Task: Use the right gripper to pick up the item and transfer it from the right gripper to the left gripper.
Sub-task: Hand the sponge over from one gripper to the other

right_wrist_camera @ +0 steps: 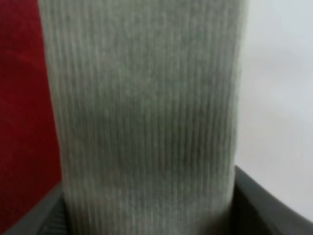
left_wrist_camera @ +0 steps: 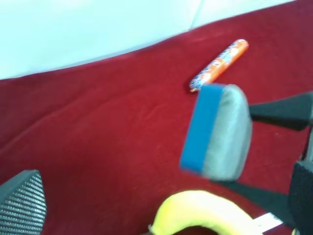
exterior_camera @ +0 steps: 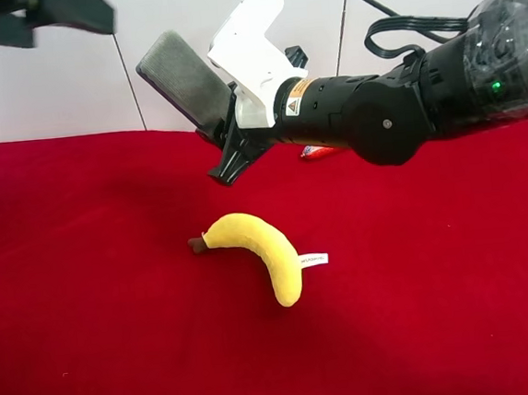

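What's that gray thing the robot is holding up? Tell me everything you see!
The gray block is a flat pad with rounded corners. One face is gray ribbed fabric; the other layer is blue. It looks soft, like a board eraser. The right gripper clamps one end, holding it tilted in the air over the red cloth, near the toy banana. Nothing else touches it.

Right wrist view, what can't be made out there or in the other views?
Right wrist view: grey block fills the frame, blurred.
Exterior high view: left claw cut by the top edge; orange stick mostly behind the arm.
Left wrist view: banana cut by the bottom edge.
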`<move>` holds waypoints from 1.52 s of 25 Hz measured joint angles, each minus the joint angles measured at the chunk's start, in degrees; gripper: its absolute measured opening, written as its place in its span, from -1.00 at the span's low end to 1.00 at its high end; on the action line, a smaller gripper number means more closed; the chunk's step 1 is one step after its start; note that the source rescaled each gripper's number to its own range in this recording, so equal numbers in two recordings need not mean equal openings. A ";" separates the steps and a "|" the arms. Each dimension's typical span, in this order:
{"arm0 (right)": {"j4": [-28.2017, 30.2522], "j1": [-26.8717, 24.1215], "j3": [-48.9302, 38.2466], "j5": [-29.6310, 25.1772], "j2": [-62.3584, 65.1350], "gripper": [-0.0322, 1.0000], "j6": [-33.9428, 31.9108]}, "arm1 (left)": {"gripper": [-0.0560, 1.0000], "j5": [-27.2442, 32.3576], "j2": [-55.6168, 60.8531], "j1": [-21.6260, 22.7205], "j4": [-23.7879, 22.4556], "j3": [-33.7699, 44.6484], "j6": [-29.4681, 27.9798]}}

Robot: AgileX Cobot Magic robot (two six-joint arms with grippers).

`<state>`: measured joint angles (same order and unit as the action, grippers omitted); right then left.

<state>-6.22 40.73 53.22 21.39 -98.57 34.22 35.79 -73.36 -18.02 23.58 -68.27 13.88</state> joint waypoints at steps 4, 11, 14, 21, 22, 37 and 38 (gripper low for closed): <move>0.00 0.00 0.00 0.00 0.00 -0.93 0.00 | 1.00 0.60 -5.39 -1.43 2.03 -4.02 0.00; 0.00 0.00 0.00 0.00 0.00 -0.93 0.00 | 1.00 0.55 -11.35 -1.61 4.00 -5.04 1.06; 0.00 0.00 0.00 0.00 0.00 -0.93 0.00 | 1.00 0.50 -13.17 -1.99 4.55 -5.04 2.13; 0.00 0.00 0.00 0.00 0.00 -0.93 0.00 | 1.00 0.64 -15.81 -4.40 4.92 -5.04 3.25; 0.00 0.00 0.00 0.00 0.00 -0.93 0.00 | 1.00 0.64 -16.26 -4.90 4.98 -5.04 3.56; -0.04 0.00 -0.10 0.06 0.00 -0.93 0.00 | 0.52 -4.29 -17.81 -8.33 6.48 -5.04 7.92; -0.04 0.00 -0.10 0.06 0.00 -0.93 0.00 | 0.29 -4.29 -17.81 -8.33 6.52 -5.04 7.92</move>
<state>-6.27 40.73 53.12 21.46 -98.57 34.22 31.49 -91.17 -26.35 30.10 -73.31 21.80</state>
